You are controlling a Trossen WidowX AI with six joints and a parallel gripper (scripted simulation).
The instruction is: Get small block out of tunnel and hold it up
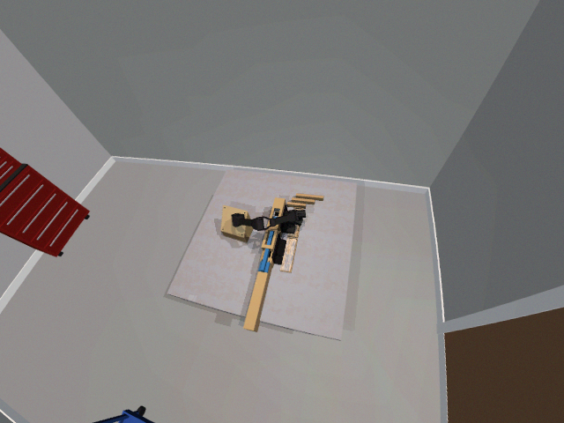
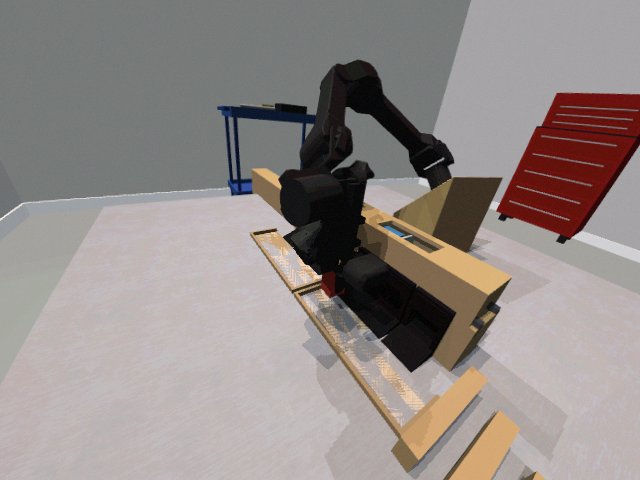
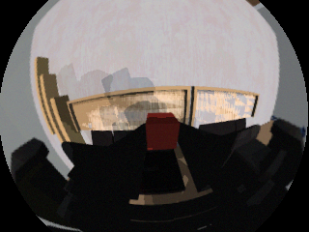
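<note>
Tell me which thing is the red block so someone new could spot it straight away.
Find the black arm bending over the long wooden housing. At its low end, the gripper is shut on the red block. Trays and rods nearby are wood-coloured, not red.
</note>
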